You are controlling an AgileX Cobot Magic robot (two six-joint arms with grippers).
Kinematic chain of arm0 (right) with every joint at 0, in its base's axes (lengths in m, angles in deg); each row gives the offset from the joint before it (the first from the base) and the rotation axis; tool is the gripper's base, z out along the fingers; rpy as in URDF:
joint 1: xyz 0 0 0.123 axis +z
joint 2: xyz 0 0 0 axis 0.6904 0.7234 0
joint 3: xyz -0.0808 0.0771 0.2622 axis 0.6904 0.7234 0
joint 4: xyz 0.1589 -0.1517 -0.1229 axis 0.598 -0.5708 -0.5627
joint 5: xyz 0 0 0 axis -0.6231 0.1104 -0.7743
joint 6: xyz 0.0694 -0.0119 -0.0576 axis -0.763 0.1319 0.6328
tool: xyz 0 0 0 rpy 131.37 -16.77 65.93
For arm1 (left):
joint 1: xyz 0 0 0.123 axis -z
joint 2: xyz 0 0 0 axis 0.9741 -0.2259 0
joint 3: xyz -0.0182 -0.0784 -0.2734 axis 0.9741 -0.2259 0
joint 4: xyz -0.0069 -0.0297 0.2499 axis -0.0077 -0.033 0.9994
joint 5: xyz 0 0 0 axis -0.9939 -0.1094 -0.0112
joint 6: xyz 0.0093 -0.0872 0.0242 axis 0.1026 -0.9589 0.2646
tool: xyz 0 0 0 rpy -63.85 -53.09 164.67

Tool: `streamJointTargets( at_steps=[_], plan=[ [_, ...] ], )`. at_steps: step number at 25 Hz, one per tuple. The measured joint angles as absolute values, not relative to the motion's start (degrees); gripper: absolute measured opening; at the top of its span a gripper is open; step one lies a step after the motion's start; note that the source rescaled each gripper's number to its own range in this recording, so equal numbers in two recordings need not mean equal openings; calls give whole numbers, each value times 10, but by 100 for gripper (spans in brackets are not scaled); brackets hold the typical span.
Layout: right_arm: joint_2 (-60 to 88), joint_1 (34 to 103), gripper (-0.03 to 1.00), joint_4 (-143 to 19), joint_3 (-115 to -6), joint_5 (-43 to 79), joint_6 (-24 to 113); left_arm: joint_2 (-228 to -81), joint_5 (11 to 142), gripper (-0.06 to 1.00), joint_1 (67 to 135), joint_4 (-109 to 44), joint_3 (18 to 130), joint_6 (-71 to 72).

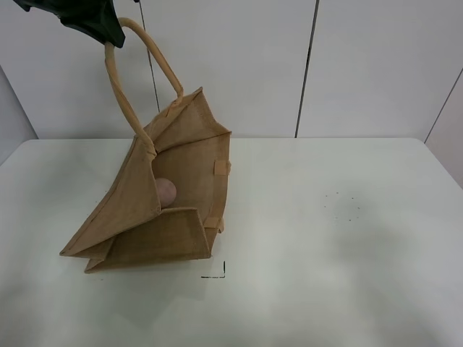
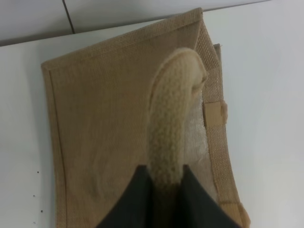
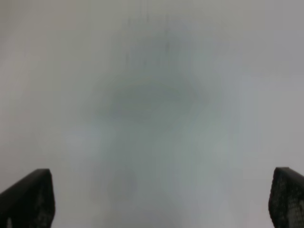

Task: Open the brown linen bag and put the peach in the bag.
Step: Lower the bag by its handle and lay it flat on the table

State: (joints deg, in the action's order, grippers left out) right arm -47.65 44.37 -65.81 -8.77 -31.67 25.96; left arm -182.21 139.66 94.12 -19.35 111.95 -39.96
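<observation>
The brown linen bag (image 1: 163, 210) lies on the white table at left centre, its mouth held open toward the right. The peach (image 1: 166, 192) sits inside the bag, partly hidden by the near wall. My left gripper (image 1: 108, 32) is at the top left, shut on one rope handle (image 1: 123, 101) and lifting it. In the left wrist view the dark fingers (image 2: 137, 204) pinch the handle (image 2: 168, 128) above the bag (image 2: 104, 118). My right gripper (image 3: 161, 197) is open and empty over blurred bare table; it is out of the exterior view.
The white table (image 1: 340, 238) stretches to the right of the bag. A small black corner mark (image 1: 217, 273) is on the table in front of the bag. White wall panels stand behind.
</observation>
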Motion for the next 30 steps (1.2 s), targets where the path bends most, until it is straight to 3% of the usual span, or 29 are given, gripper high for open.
streamJointTargets(
  at_steps=[6, 14, 30],
  plan=[
    [-587, 444, 100, -658, -87, -317, 260, -1822, 1397, 0, 941, -194, 1119, -400],
    [-593, 448, 100, -658, -87, -317, 259, -1822, 1368, 0, 941, -197, 1074, -400],
    [-593, 448, 100, -655, -87, -317, 259, -1822, 1052, 0, 941, -248, 739, -400]
  ],
)
